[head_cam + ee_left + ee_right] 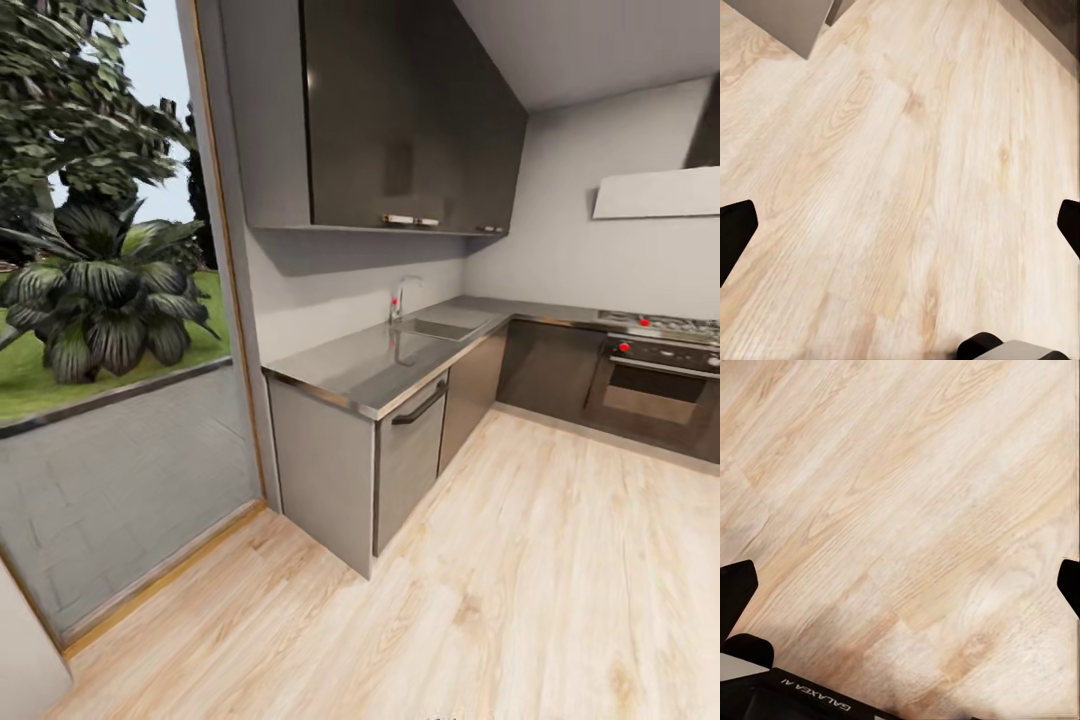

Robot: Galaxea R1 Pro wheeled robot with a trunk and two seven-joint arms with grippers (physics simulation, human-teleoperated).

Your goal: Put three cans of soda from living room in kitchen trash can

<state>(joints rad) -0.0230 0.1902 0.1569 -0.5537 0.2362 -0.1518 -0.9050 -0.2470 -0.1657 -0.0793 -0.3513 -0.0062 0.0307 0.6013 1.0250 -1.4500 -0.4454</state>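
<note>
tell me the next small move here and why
Probably turn the base away to look for the living room: the head view shows kitchen counter, sink and oven, while both wrist views show wood floor between the open left gripper and right gripper fingers, holding nothing.

steel counter [380, 365] with sink [440, 327], oven [655, 390] beyond, pale wood floor [500, 600].

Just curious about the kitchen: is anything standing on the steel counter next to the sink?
No, the counter beside the sink is bare.
</note>
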